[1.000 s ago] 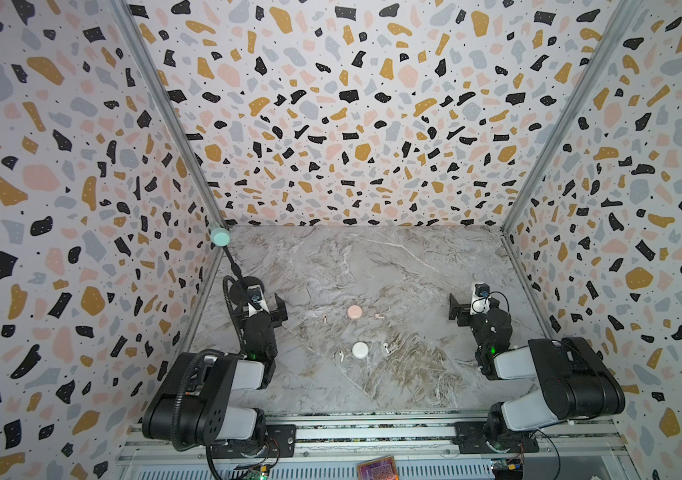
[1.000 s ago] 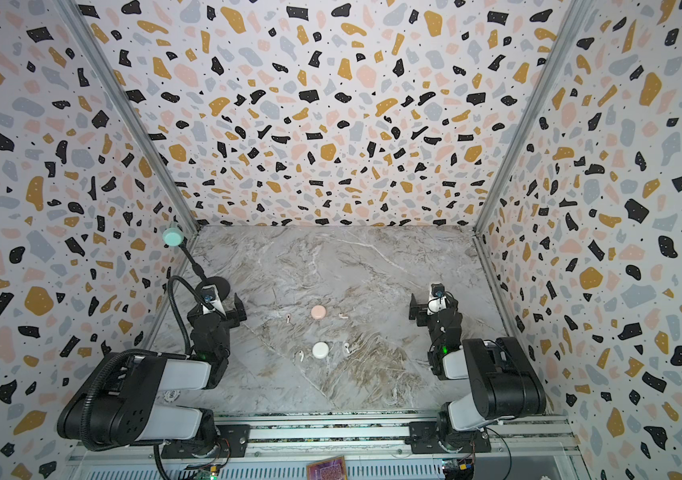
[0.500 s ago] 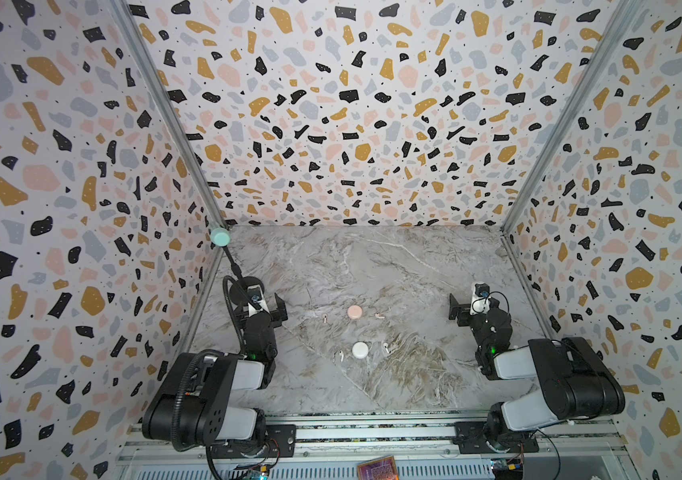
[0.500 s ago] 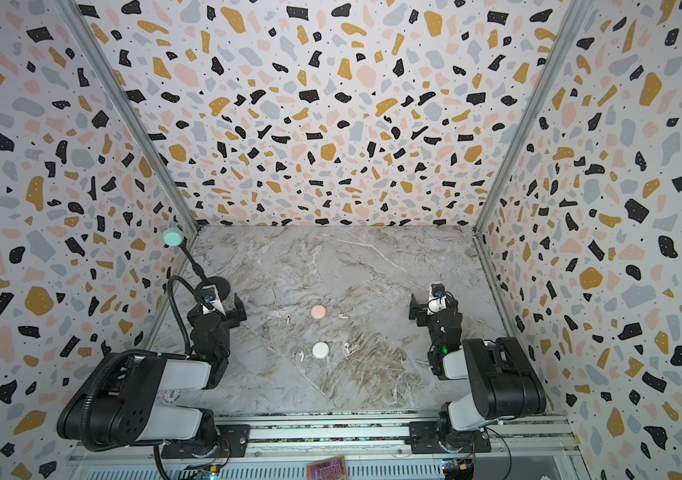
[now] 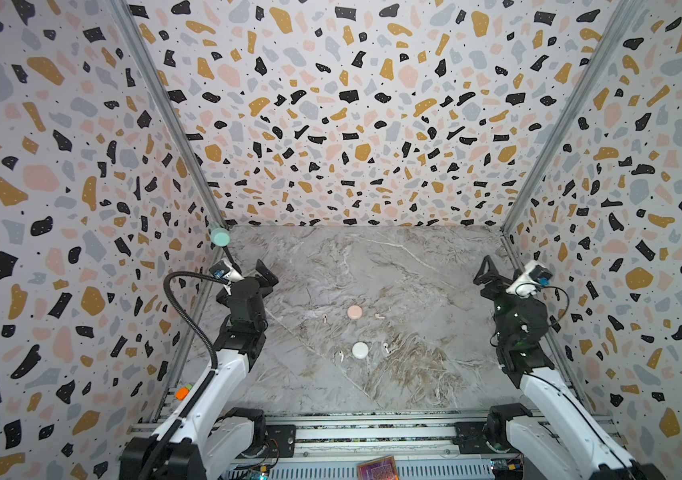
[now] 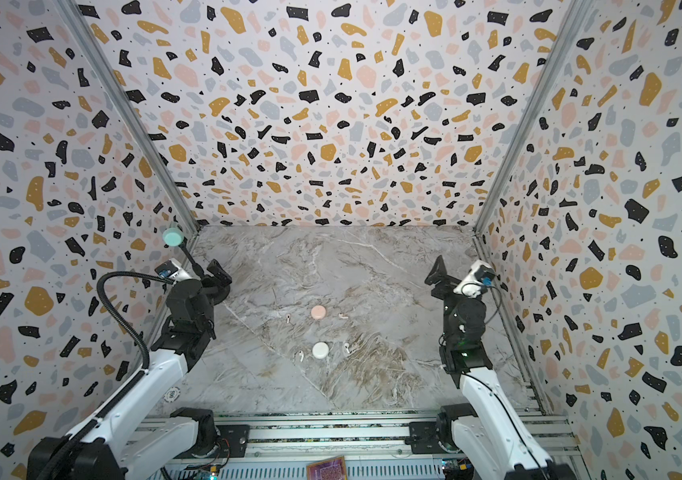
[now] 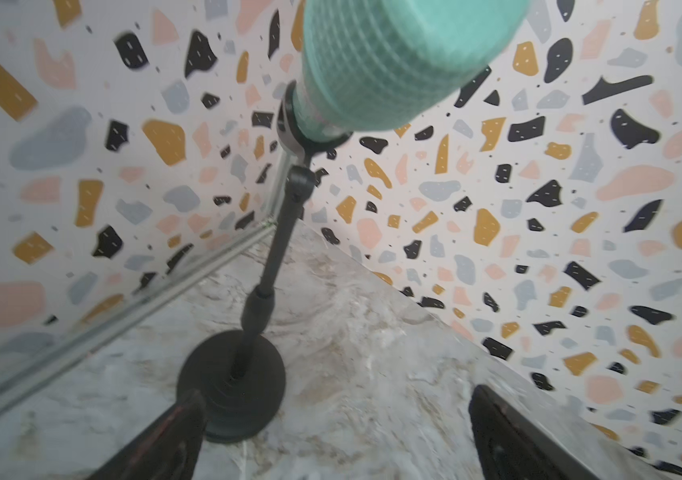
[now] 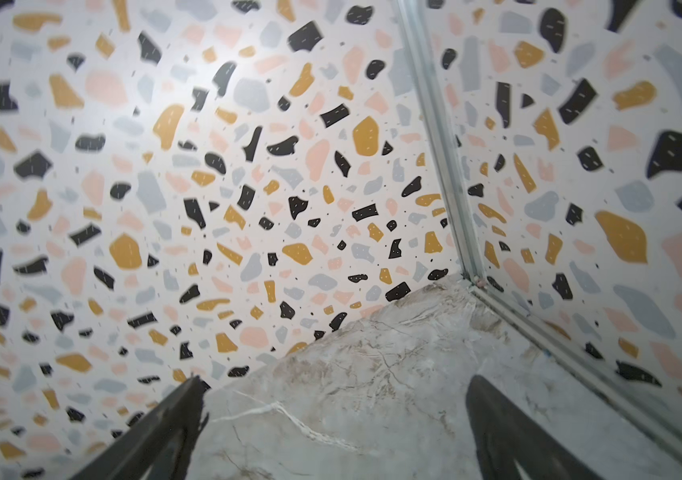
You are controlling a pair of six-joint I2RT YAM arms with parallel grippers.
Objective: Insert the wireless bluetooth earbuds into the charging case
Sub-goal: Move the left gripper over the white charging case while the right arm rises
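One marble surface [image 5: 372, 266] is bearing everything. The left claw [image 7: 335, 399] and right claw [image 8: 335, 382] are gaping empty, well apart from the white case [image 5: 360, 350], which is lying between white earbuds [image 5: 341, 355] [image 5: 385, 347]. Beyond it, the pink case [image 5: 354, 312] is lying between pink earbuds [image 5: 324, 318] [image 5: 379, 316].

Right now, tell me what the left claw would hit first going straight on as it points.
Probably the microphone stand's black pole: in the left wrist view it sits just ahead of the open left claw, by one finger; depth is unclear.
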